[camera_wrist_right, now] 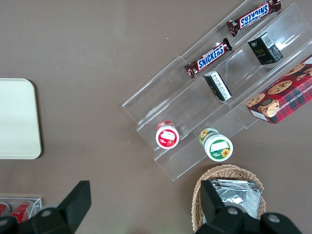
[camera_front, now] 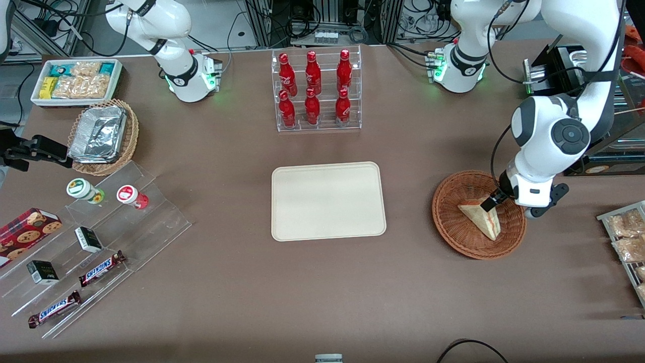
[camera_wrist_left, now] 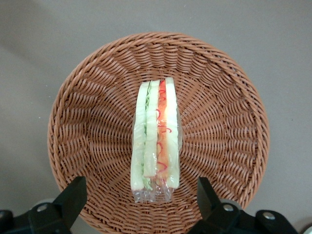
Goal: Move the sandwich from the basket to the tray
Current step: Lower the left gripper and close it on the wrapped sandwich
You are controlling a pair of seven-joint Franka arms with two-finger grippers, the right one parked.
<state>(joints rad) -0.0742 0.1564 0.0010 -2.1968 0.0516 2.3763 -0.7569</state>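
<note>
The sandwich [camera_front: 481, 219] lies in the reddish-brown wicker basket [camera_front: 446, 214] toward the working arm's end of the table. It is a wrapped wedge, and the left wrist view shows its cut edge [camera_wrist_left: 156, 136] with red and light-green layers, in the middle of the basket [camera_wrist_left: 87, 122]. My left gripper [camera_front: 496, 200] hangs well above the sandwich's end farther from the front camera. It [camera_wrist_left: 140, 189] is open, with one black finger [camera_wrist_left: 73, 195] on each side of the wedge and neither touching it. The cream tray [camera_front: 327, 201] sits bare at the table's centre.
A clear rack of red bottles [camera_front: 316, 91] stands farther from the front camera than the tray. A wire rack of snack packets [camera_front: 627, 242] sits at the working arm's table edge. Toward the parked arm's end are an acrylic stand [camera_front: 101, 237], a tan foil basket [camera_front: 103, 136] and a white bin [camera_front: 75, 80].
</note>
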